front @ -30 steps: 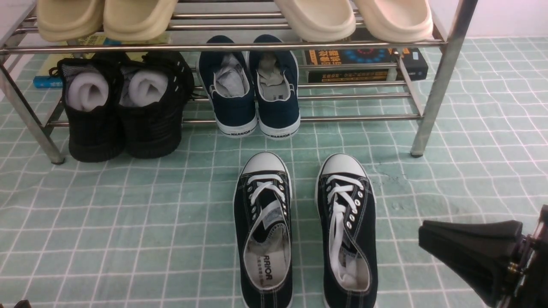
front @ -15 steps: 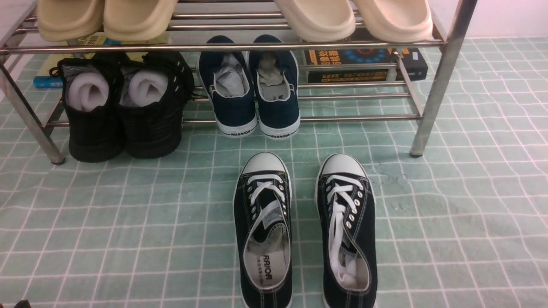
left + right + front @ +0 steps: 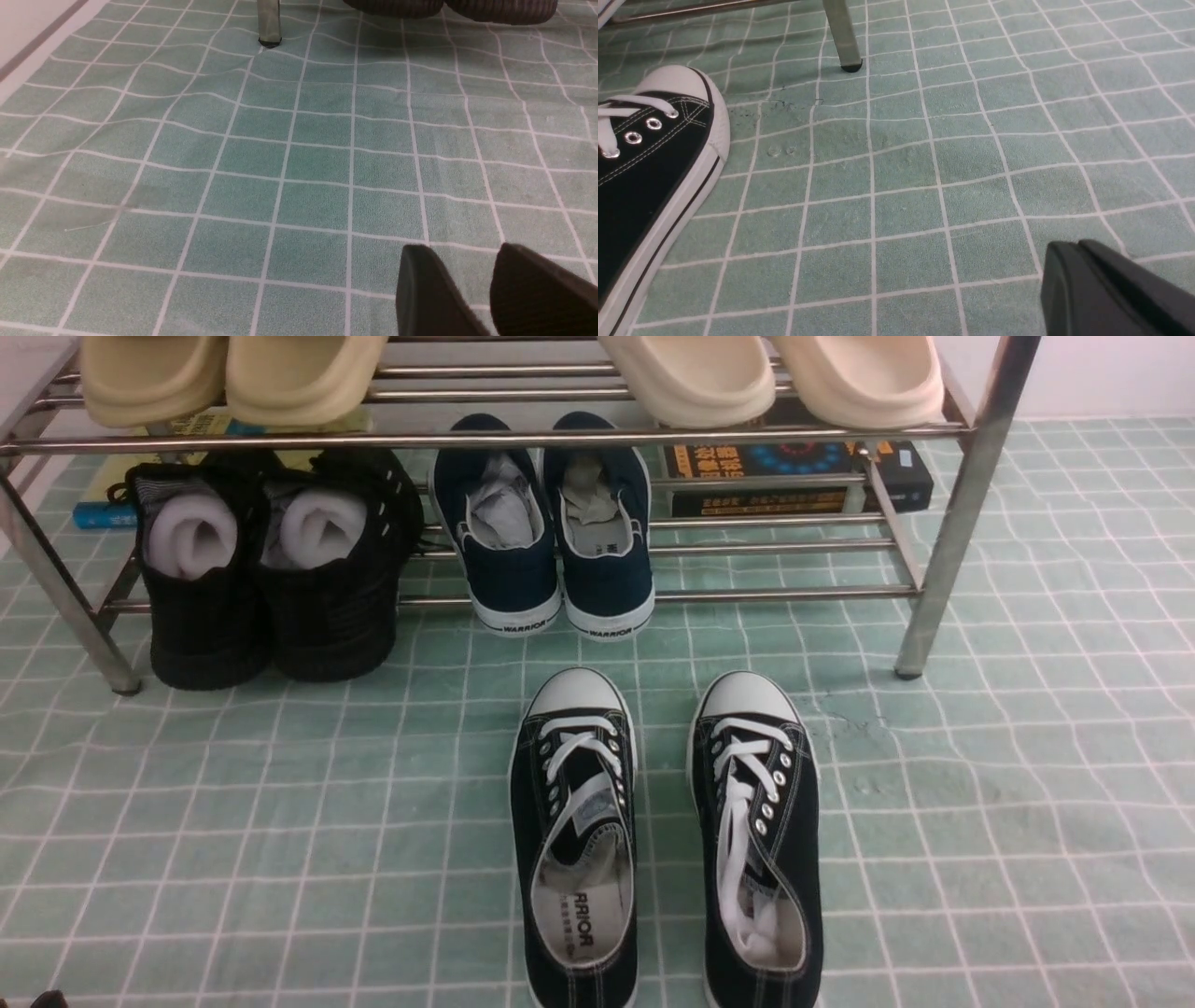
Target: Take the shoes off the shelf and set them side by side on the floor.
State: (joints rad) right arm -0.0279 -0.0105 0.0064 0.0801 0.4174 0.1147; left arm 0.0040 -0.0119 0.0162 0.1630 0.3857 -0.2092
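Two black canvas low-top sneakers with white laces and rubber toe caps [image 3: 764, 840] lie side by side, a gap between, on the teal-green, white-gridded floor [image 3: 280, 821]. Their long axes run roughly toward the chrome tube shelf [image 3: 784, 593], toes nearest it. The right tool [image 3: 1073, 245] is closed, apparently empty, and seems the nearer; the left tool [image 3: 460, 254] stands slightly open, though its view is partial. Placement looks finished; probably neither shoe needs another grip.
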